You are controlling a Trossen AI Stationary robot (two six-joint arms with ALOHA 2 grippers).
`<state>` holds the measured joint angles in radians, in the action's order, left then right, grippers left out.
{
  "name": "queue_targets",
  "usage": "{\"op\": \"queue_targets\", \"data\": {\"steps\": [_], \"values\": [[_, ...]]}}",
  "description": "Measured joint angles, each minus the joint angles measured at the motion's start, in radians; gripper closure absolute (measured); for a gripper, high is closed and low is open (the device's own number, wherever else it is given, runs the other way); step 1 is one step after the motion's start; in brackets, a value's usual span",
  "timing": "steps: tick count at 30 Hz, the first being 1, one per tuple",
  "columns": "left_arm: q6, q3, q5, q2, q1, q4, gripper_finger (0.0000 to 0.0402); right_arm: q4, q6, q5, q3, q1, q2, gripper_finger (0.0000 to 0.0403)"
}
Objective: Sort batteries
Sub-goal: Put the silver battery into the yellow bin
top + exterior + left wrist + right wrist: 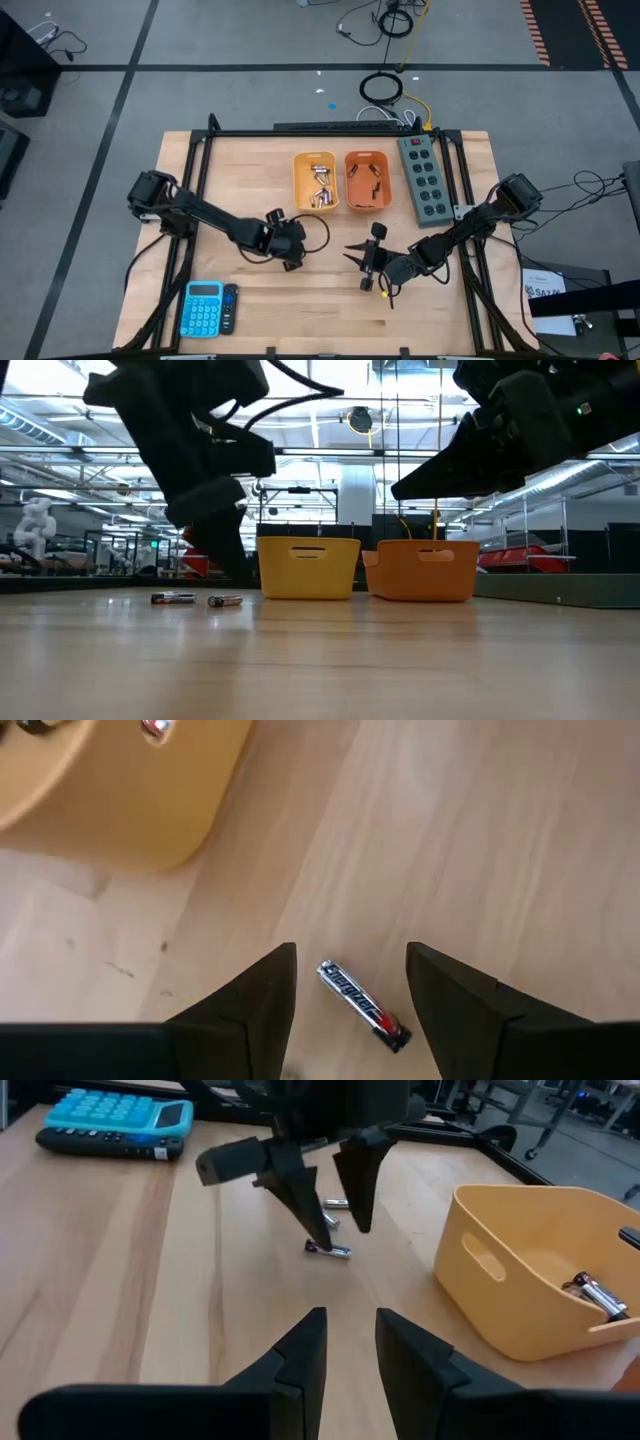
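on the bare wood just in front of the yellow bin (pixel 317 183), my left gripper (pixel 350 995) hangs over a loose battery (pixel 364 1005), fingers spread wide and holding nothing. in my left wrist view the battery lies flat on the table (pixel 250 300) in the gap between my two fingers, touching neither, closer to the right-hand one at its dark end. its long axis runs on a slant across that gap rather than straight along it, so i judge that closing as i stand would catch it cornerwise; a small turn of the wrist so the fingers press on its long sides looks the surer way, then a short drop. from the right wrist view, a second battery (pixel 335 1204) lies just beyond the first, near it but apart, and i would keep my far finger clear of it. my right gripper (pixel 350 1345) hovers to the right, before the orange bin (pixel 366 182), fingers parted a little with nothing between them; it is farther from these two, so the pick is the left's. both bins already hold batteries. the blue calculator (pixel 203 308) sits well apart at the table's near left edge.
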<state>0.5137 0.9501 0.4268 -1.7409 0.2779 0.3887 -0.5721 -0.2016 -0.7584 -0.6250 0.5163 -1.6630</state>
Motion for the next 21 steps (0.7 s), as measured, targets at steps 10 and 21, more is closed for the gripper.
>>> {"op": "queue_targets", "data": {"steps": [10,21], "values": [[0.024,0.003,-0.102,-0.055,-0.015,0.051,0.0205,-0.005,0.005,0.002,0.000,0.000,0.000,0.0323],[-0.195,0.004,-0.153,-0.081,-0.016,0.048,0.0380,-0.008,-0.014,0.002,0.000,0.000,0.000,0.0323]]}}
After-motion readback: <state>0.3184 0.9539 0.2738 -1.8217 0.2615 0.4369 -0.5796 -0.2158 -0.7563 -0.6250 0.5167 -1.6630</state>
